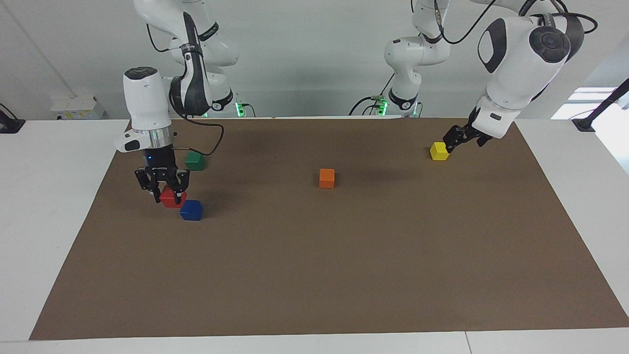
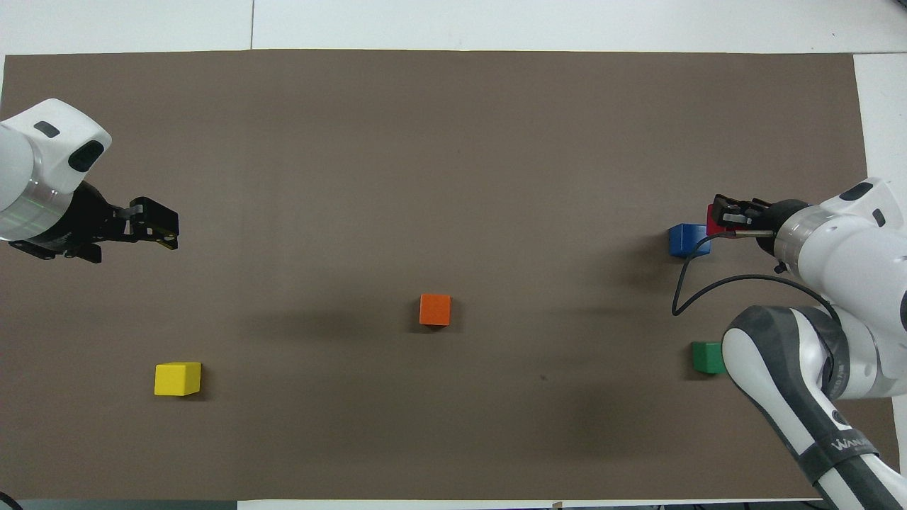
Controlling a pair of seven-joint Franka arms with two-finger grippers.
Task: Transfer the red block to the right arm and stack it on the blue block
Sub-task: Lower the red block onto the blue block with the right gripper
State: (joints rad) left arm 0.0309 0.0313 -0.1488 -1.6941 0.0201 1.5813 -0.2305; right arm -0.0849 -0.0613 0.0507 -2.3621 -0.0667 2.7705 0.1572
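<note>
We see the right gripper clamped on the red block, carrying it in the air just beside the blue block, which sits on the brown mat toward the right arm's end of the table. The left gripper hangs with its fingers apart over the mat well away from the yellow block, waiting
</note>
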